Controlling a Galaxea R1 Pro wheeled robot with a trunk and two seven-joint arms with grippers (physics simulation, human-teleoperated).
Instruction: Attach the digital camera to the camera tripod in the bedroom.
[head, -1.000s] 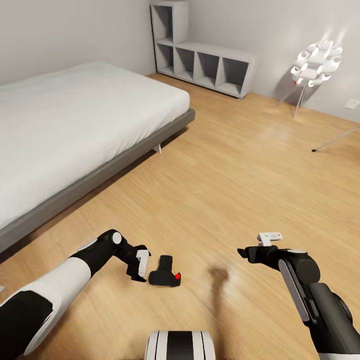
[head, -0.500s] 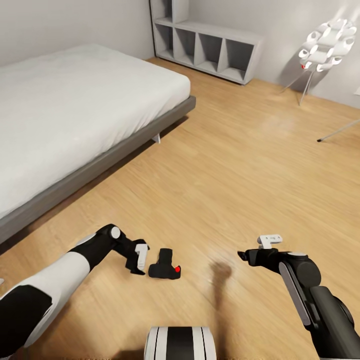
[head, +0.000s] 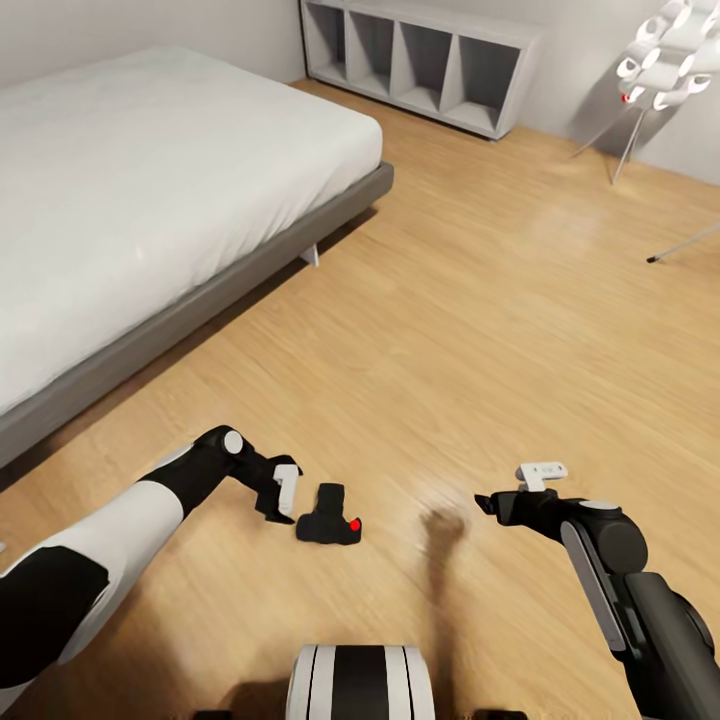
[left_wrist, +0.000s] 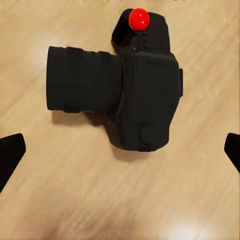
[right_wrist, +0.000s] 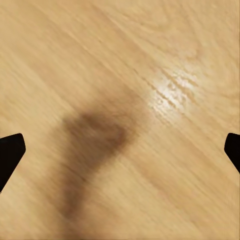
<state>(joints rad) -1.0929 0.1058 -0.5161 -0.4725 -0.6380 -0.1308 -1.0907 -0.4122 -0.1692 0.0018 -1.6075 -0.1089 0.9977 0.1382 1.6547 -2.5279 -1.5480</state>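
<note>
The digital camera (head: 328, 517) lies on the wood floor, black with a red button (head: 354, 524). In the left wrist view the digital camera (left_wrist: 135, 85) lies lens sideways, centred ahead of the two black fingertips (left_wrist: 11, 154). My left gripper (head: 286, 504) hovers just left of it, open and apart from it. My right gripper (head: 484, 503) is open over bare floor to the right, empty, and in its wrist view the right gripper (right_wrist: 121, 150) is above a shadow on the planks. A thin grey tripod leg (head: 688, 243) with a black foot enters at the right edge; the rest of the camera tripod is out of view.
A grey-framed white bed (head: 140, 190) takes up the left. White cube shelves (head: 430, 60) stand along the far wall. A white tube-cluster lamp (head: 665, 60) on thin legs stands at the back right. Open floor lies between them. My base (head: 360, 685) shows at the bottom.
The whole head view has shifted, with the bed and shelves sliding up in the picture. The left gripper stays beside the camera, and the right arm holds its pose.
</note>
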